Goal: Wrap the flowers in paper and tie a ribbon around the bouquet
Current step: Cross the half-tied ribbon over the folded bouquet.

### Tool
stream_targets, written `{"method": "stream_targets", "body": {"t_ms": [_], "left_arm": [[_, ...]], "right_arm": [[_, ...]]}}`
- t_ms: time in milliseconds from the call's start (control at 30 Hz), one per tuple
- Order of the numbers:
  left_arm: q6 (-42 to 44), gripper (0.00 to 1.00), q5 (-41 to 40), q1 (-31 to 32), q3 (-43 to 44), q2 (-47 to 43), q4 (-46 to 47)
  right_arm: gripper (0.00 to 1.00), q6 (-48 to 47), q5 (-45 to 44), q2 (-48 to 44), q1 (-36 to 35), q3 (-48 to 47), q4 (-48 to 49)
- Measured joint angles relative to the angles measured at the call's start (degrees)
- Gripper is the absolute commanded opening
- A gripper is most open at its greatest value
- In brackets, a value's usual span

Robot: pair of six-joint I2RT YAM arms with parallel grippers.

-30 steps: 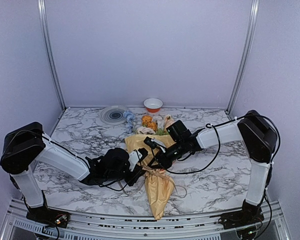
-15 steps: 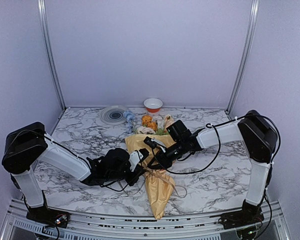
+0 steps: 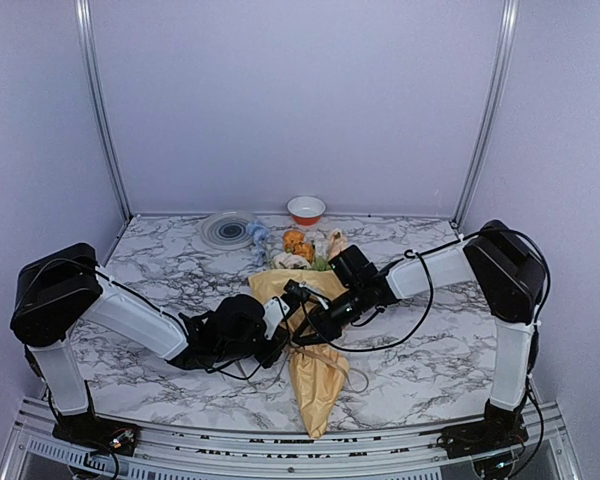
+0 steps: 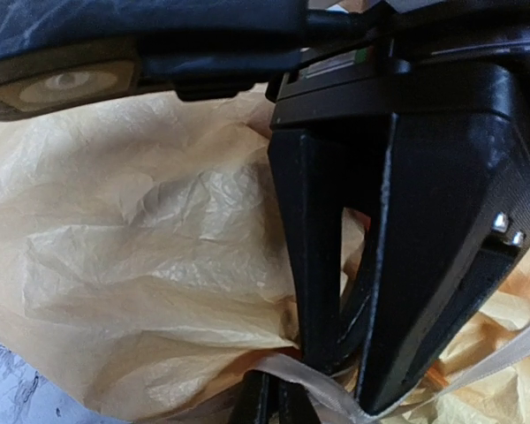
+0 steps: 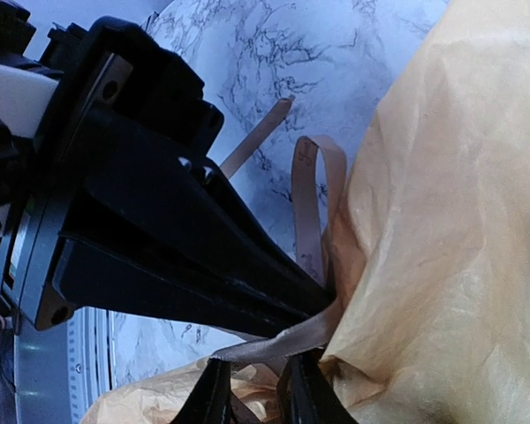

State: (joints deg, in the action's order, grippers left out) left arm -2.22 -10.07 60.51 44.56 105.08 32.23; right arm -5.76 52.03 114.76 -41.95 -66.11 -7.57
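Hemming the bouquet (image 3: 318,375), left pincer (image 3: 283,340), right pincer (image 3: 305,333); bowl (image 3: 306,209) behind.

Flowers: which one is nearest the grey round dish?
The blue flower, right beside the dish; the orange flower and cream flower lie further right.

Small orange-and-white bowl (image 3: 307,209) at upper centre of the frame, by the back wall. Left of it, grey ringed disc (image 3: 227,229) lying flat on marble tabletop (image 3: 450,372).

One bouquet (image 3: 318,385), one ribbon (image 5: 311,203), two robot arms (image 3: 130,318), one small orange bowl (image 3: 306,209), one grey round dish (image 3: 227,229), one table (image 3: 440,355).
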Motion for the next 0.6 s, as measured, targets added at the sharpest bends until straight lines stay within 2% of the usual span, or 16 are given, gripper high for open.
{"method": "stream_targets", "body": {"t_ms": [267,533,600], "left_arm": [[-0.35,0.02,0.15,-0.02,0.72,0.39,0.0],[-1.84,0.02,2.05,-0.44,0.66,0.39,0.7],[-2.12,0.02,2.4,-0.61,0.57,0.39,0.94]], "right_arm": [[0.25,1.31,-0.9,0.22,-0.31,-0.68,0.07],[0.0,3.82,-3.13,0.46,-0.31,-0.9,0.83],[0.0,4.31,-3.74,0.46,-0.31,-0.87,1.03]]}}
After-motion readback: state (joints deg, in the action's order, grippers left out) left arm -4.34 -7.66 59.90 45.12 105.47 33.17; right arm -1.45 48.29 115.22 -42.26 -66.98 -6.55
